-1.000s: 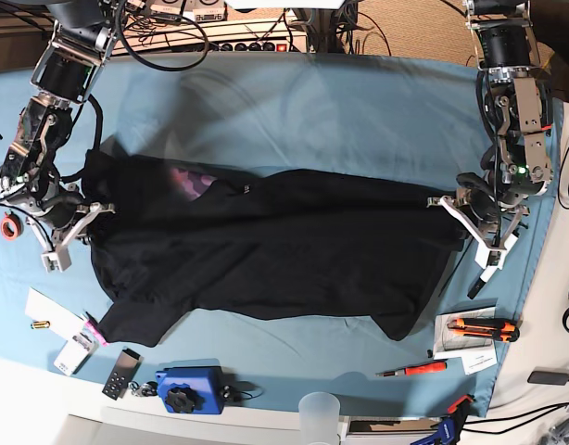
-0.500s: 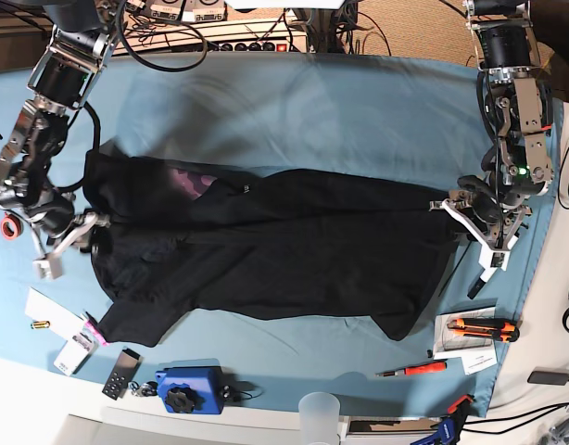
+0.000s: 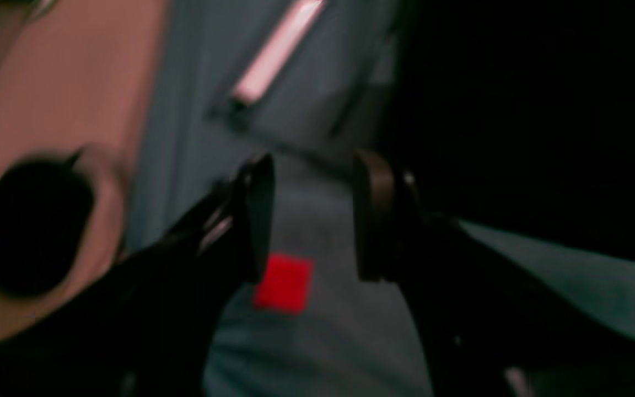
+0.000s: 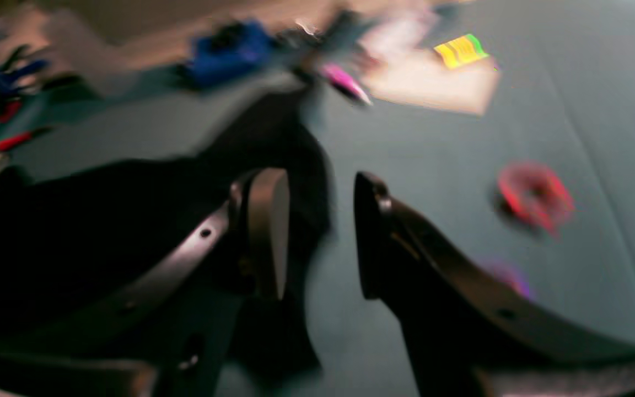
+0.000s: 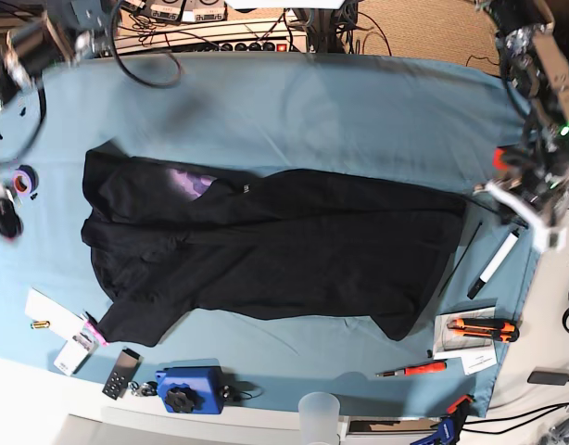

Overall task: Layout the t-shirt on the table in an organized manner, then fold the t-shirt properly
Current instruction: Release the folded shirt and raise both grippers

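both hands, left hand (image 3: 309, 215) and right hand (image 4: 317, 234), open-jawed, empty

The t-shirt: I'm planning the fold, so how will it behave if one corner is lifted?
The t-shirt is probably floppy: it lies creased and partly doubled over on the table, so a lifted corner would likely drape and drag the rest. It looks light for its spread. It may slide rather than hold shape on the cloth-covered surface.

The t-shirt (image 5: 266, 255) lies across the table (image 5: 359, 111), apparently between both arms.
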`<state>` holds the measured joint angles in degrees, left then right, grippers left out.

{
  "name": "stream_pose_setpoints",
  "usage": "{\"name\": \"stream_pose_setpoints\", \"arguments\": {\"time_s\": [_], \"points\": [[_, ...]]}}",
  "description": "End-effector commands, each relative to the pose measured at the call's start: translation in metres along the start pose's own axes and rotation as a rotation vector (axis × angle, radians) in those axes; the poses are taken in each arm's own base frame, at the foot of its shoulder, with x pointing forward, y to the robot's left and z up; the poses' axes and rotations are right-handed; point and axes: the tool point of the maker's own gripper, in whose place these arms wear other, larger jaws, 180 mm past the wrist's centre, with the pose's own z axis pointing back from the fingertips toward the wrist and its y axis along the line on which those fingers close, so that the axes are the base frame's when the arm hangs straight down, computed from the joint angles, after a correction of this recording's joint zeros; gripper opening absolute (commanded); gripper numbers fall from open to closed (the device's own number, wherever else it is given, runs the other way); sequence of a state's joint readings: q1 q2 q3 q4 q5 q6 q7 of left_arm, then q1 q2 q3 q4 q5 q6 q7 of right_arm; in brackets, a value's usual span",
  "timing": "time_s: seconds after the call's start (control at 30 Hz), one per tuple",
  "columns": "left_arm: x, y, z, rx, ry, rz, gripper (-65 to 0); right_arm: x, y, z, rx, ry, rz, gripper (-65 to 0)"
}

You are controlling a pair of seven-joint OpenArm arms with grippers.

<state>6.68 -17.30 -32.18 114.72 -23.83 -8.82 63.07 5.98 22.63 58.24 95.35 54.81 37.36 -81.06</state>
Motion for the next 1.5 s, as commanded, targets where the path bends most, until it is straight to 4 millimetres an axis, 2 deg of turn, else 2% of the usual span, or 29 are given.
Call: {"name": "stream_pose_setpoints", "arguments": {"time_s": [0.0,0.13,0.2,0.27,0.4,0.5,0.63,0.73,0.93,1.1,1.23,1.33,1.47], "points": [[0.012,0.009,0.007,0.019,-0.048,-0.003,-40.1,0.006,-0.003,0.008,-0.007,-0.02,0.023,-44.0],[0.005,0.031,0.015,0.065,-0.042,-0.002,-40.1,-0.046,-0.015,0.019,-0.051,0.124,0.002,-44.0],[0.006,0.032,0.017,0.059,-0.046,-0.017,-40.1,-0.066,-0.012,0.02,-0.045,0.162,-0.024,-44.0],[0.007,0.024,0.016,0.015,-0.055,-0.024,-40.1,-0.085,-0.007,0.019,-0.046,0.182,-0.058,-44.0],[0.008,0.007,0.017,-0.079,-0.073,-0.024,-40.1,-0.102,0.005,0.006,-0.043,0.15,-0.1,-44.0],[0.009,0.007,0.017,-0.081,-0.074,-0.024,-40.1,-0.109,0.019,-0.007,-0.022,0.167,-0.071,-44.0],[0.009,0.007,0.017,-0.081,-0.075,-0.023,-40.1,-0.118,0.021,-0.026,-0.087,0.213,-0.037,-44.0],[0.009,0.007,0.017,-0.081,-0.078,-0.023,-40.1,-0.134,0.017,-0.039,-0.14,0.277,-0.05,-44.0],[0.011,0.002,0.017,-0.105,-0.087,-0.011,-40.1,-0.169,0.032,-0.065,-0.055,0.392,-0.094,-44.0],[0.007,-0.029,0.016,-0.285,-0.107,0.024,-40.1,-0.172,0.043,-0.067,0.005,0.417,-0.086,-44.0],[-0.005,-0.042,0.009,-0.353,-0.091,0.061,-40.0,-0.174,0.043,-0.065,0.006,0.43,-0.081,-44.0],[-0.021,-0.055,-0.006,-0.402,-0.038,0.067,-40.0,-0.171,0.051,-0.066,0.05,0.414,-0.081,-44.0],[-0.037,-0.078,-0.034,-0.421,0.0,0.026,-40.1,-0.17,0.06,-0.066,0.099,0.418,-0.092,-44.0]]}}
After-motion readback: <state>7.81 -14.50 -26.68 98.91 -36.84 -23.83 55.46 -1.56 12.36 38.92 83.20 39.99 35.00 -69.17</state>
